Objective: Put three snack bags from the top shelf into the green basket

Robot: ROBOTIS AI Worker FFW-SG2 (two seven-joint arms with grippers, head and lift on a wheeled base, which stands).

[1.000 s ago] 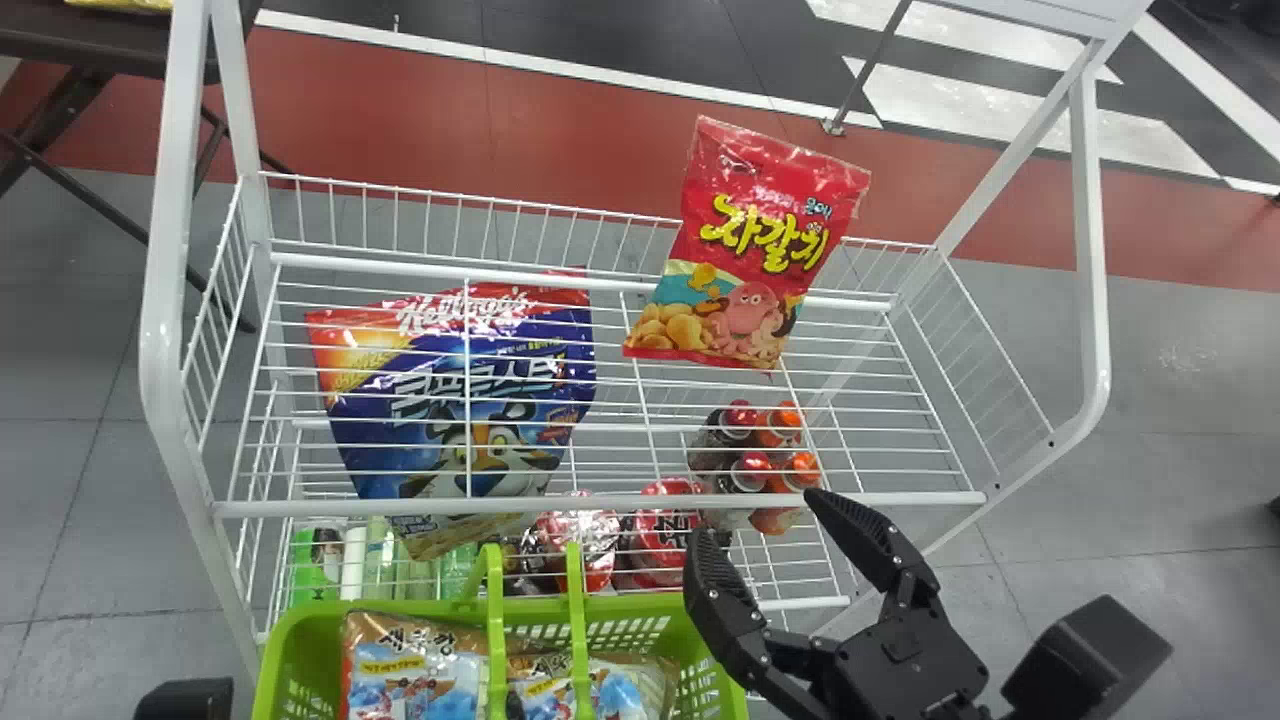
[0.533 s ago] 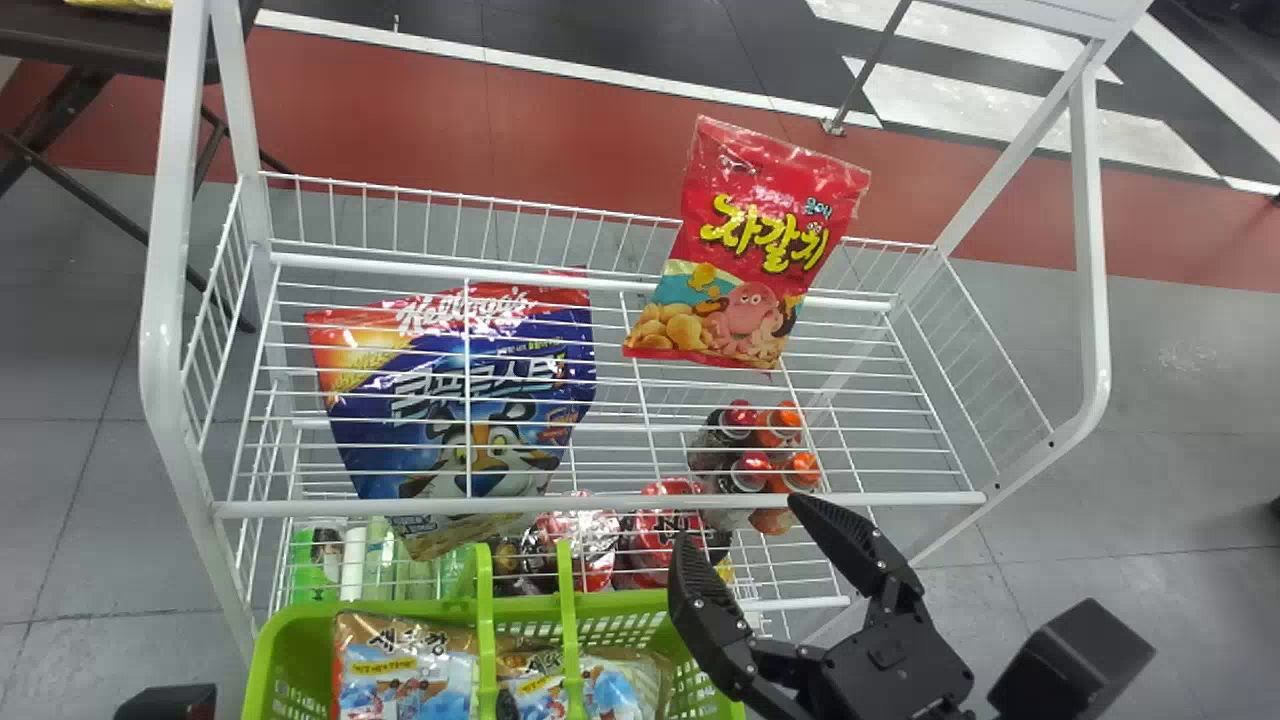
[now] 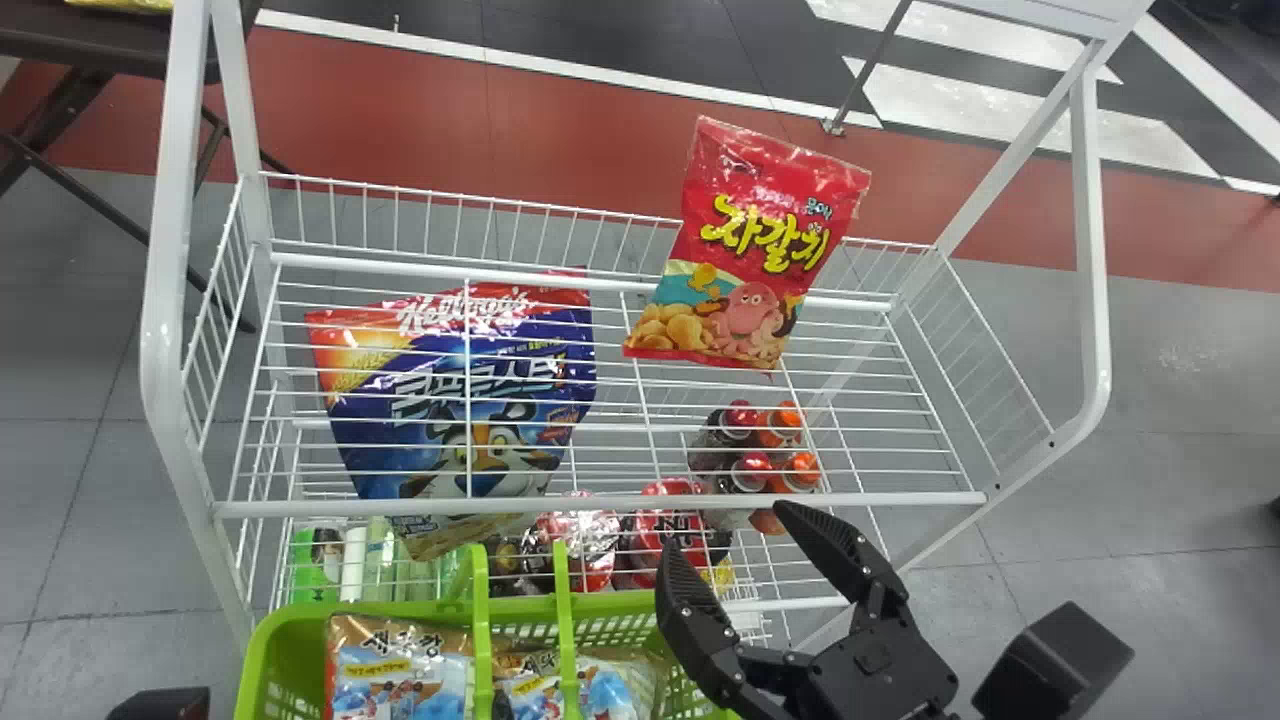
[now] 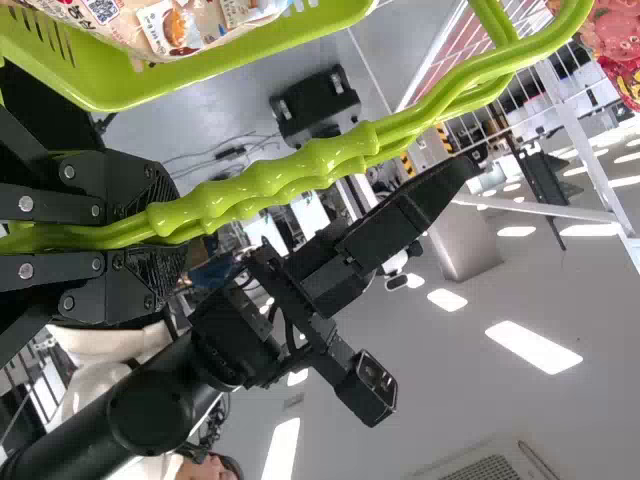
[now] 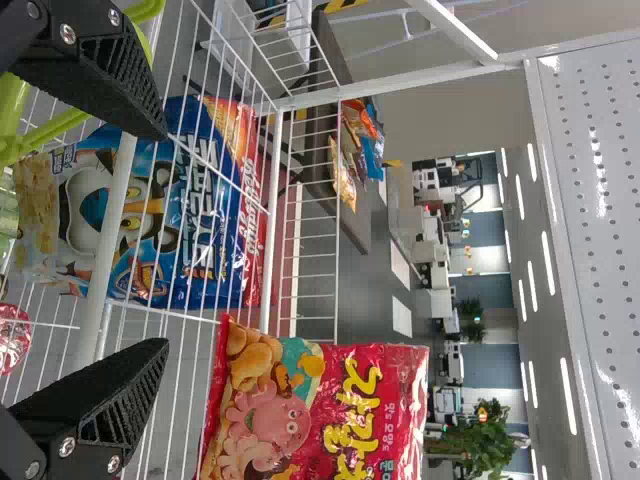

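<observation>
The top shelf (image 3: 600, 503) carries a red snack bag (image 3: 745, 250) at its back edge, right of middle; before its front edge sits the green basket (image 3: 253, 665) with two snack bags (image 3: 400, 675). The third pick seems still to come, calling for a reach over that front edge. Near it, the right gripper (image 3: 726, 525) hangs wide open; the left gripper (image 4: 175, 238) is clamped round the basket's handle (image 4: 330, 165).

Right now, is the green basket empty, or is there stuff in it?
Not empty: at least two snack bags lie inside the green basket, seen past its handles. I cannot tell whether it is full.
</observation>
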